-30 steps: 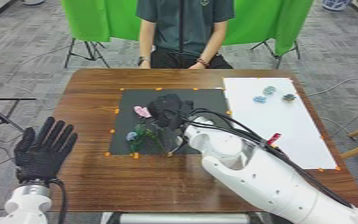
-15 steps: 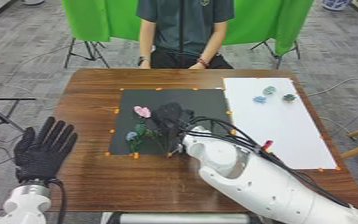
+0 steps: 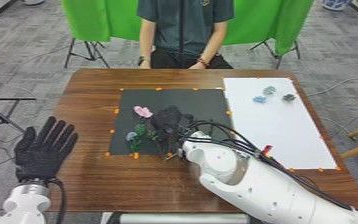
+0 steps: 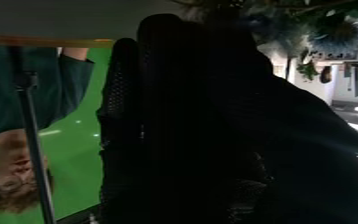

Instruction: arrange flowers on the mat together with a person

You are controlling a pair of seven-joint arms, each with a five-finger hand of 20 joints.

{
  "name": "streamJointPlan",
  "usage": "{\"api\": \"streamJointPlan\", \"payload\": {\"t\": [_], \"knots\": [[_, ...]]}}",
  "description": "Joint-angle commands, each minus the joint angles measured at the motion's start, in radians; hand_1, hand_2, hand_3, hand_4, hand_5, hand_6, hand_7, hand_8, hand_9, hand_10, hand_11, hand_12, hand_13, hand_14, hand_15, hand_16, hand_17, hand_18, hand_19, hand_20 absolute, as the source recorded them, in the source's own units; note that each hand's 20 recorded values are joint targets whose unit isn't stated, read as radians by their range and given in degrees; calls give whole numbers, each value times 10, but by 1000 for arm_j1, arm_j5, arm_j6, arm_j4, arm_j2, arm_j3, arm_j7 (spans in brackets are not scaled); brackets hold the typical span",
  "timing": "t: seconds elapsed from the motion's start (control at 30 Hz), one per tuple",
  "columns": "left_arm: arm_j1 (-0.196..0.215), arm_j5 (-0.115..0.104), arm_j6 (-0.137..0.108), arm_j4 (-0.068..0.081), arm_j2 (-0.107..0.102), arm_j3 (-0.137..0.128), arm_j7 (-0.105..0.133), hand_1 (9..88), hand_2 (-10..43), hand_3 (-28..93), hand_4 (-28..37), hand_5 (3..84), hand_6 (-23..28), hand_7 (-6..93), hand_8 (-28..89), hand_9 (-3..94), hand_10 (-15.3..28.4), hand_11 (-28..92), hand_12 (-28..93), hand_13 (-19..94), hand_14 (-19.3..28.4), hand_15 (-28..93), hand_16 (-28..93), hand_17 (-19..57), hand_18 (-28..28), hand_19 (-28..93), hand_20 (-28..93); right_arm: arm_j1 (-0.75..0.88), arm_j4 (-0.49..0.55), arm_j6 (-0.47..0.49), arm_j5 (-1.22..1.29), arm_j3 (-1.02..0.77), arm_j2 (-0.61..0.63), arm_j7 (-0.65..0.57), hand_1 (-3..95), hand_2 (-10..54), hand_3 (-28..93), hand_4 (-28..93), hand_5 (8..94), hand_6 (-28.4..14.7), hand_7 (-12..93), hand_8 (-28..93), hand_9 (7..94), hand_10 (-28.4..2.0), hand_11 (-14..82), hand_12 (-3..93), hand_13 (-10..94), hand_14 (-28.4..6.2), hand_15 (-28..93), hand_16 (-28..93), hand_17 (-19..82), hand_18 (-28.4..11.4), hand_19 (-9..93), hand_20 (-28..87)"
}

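And here's the right hand (image 3: 167, 121) over the dark mat (image 3: 206, 98) mid-frame, beside the pink flower (image 3: 143, 111) and blue flower (image 3: 131, 136), likely grouping a bouquet, its grip impossible to tell, while the left hand (image 3: 39, 161), lower left, lies clear, fingers spread wide.

Probably a lab: green backdrop (image 3: 255, 20), tripods (image 3: 88, 48)

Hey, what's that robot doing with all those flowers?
It's arranging flowers. Its right robot hand is down at the dark mat, just beside a pink flower and a blue one with green leaves. I can't tell whether it's holding anything. The left robot hand is open, off to the side. Three small bluish and greenish blooms sit on the white sheet.
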State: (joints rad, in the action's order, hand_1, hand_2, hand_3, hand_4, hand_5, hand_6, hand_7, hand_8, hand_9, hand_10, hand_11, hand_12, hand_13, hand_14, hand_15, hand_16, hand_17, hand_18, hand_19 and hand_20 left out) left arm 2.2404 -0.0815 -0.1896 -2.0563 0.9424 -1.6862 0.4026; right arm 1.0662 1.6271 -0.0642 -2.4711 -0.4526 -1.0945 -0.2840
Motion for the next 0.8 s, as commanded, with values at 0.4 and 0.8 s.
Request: {"api": "streamJointPlan", "payload": {"t": [0.4,0.8], "knots": [[16,-1,6,1,12,0,-2,282,136,727,-283,444,69,78,-93,411,126,139,55,295,152,287,-74,-41,120,315,81,-29,-1,-93,13,2,12,-10,631,-95,672,-282,622,11,295,-81,627,-89,118,151,677,-36,202,366,358,-129,608,261],[33,0,5,-5,15,-24,3,281,134,729,-283,444,70,76,-93,411,125,139,55,295,152,287,-74,-41,120,315,81,214,228,-135,388,-380,132,43,452,-24,744,-273,613,-8,257,-81,606,-105,106,142,633,-83,220,214,320,-139,493,216]]}}
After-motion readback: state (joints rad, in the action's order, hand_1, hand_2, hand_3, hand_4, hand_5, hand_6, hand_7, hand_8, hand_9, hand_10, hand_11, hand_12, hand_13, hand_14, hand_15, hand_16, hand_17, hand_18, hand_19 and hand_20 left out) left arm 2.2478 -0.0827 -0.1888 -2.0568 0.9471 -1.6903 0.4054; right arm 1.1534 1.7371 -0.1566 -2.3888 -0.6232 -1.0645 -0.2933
